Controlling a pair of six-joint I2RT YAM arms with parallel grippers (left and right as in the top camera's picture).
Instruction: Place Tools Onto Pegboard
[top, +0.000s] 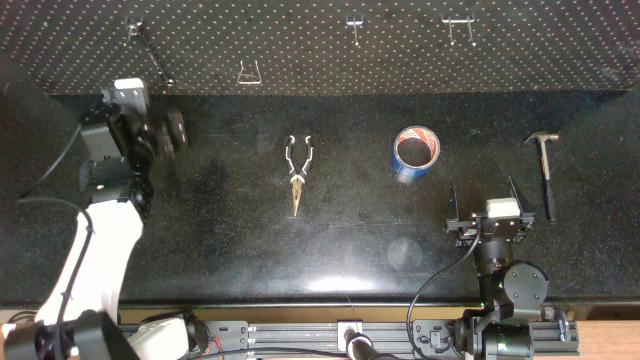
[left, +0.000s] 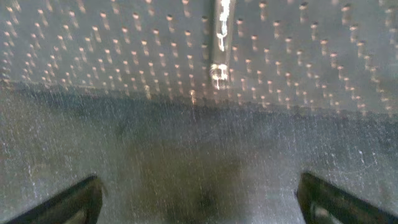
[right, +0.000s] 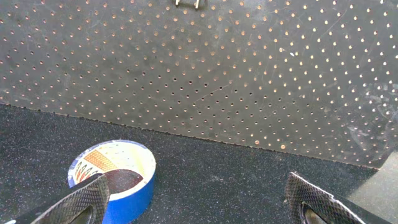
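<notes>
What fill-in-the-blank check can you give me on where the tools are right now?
1. The pliers lie on the table between the left arm and the roll of ____ tape.
2. The hammer lies nearest the ____ arm.
3. The right arm has its jaws ____, holding nothing.
Missing words: blue; right; open.

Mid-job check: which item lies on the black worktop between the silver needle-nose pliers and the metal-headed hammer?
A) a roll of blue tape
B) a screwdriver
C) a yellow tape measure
A: the top view shows the roll of blue tape lying between the silver needle-nose pliers and the hammer.
</notes>
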